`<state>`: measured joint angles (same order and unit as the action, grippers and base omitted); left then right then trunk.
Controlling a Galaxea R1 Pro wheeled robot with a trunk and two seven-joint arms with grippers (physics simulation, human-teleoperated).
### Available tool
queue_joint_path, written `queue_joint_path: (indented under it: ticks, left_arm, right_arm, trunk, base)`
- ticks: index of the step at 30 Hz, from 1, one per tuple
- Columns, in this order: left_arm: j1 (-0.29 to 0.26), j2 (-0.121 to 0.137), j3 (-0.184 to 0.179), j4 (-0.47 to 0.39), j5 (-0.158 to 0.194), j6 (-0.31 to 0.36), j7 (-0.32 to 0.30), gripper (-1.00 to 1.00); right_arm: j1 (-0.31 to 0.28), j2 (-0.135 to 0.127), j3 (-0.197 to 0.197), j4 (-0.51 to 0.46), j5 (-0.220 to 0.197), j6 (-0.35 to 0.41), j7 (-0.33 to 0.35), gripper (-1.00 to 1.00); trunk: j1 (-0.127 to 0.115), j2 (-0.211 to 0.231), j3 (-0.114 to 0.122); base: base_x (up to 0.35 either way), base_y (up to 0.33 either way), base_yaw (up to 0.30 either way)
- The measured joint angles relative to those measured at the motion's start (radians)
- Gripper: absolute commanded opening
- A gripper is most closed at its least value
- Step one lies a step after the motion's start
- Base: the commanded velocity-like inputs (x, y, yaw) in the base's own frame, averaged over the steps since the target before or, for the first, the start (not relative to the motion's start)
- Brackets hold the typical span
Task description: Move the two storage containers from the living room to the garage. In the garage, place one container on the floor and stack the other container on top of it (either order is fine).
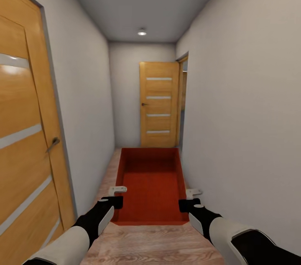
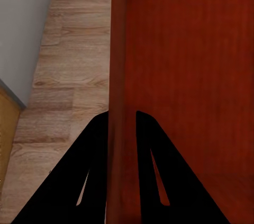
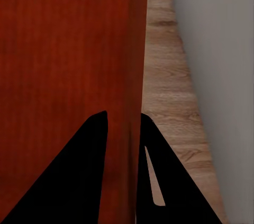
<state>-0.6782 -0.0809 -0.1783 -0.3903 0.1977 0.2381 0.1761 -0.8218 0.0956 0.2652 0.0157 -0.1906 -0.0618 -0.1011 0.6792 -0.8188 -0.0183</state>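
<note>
1. A red-orange storage container (image 1: 152,185) is being carried above the wood plank floor (image 1: 154,244) of a narrow hallway, held out in front of the robot between both arms, its open top facing up.
2. Its inside is showing bare red walls and a bare red bottom; nothing is lying in it.
3. The left gripper (image 1: 118,196) is clamping the container's left wall: in the left wrist view one black finger (image 2: 87,173) is sitting outside the rim (image 2: 117,75) and the other inside, pressed onto the wall.
4. The right gripper (image 1: 188,200) is pinching the right wall the same way, with the rim (image 3: 138,65) running between its two fingers (image 3: 79,176).
5. An orange wooden door (image 1: 25,131) is standing close on the left, and another one (image 1: 159,104) is standing open in front of the wall at the far end of the hallway.
6. An opening beside the far door is partly cut off by the right-hand wall (image 1: 246,110), so what lies beyond it is hard to make out.
7. The container's outer sides and underside are hidden from the head view.
</note>
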Motion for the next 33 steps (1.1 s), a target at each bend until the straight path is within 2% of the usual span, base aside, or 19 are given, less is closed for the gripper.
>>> queue_joint_path:
  ticks: [14,15,17,22,33]
  left_arm:
    - [0.000,-0.002,0.003,0.005,-0.001,-0.006,0.000,-1.00]
    - [0.000,-0.002,0.003,0.005,-0.001,-0.006,0.000,-1.00]
    - [0.000,0.006,-0.016,0.003,0.026,-0.011,-0.001,-1.00]
    - [0.000,0.007,-0.014,0.002,0.021,-0.008,-0.004,-1.00]
    - [0.000,0.007,-0.018,0.011,0.032,-0.014,-0.004,-1.00]
  right_arm:
    - [0.000,-0.001,0.007,0.000,-0.006,-0.001,0.001,-1.00]
    - [0.000,-0.001,0.007,0.000,-0.006,-0.001,0.001,-1.00]
    - [0.000,0.001,0.012,-0.002,-0.007,-0.002,-0.001,-1.00]
    - [0.000,0.003,0.011,-0.001,-0.007,-0.002,-0.003,-1.00]
    - [0.000,0.003,0.017,0.000,-0.007,0.002,-0.005,-1.00]
  trunk:
    - [0.000,0.000,0.000]
    - [0.000,0.000,0.000]
    - [0.000,-0.001,0.000]
    - [0.001,0.000,0.000]
    - [0.000,0.000,0.000]
  base:
    - [0.324,0.033,0.000]
    - [0.000,0.000,0.000]
    - [0.000,0.000,0.000]
    - [0.011,0.000,0.000]
    - [0.302,0.000,0.000]
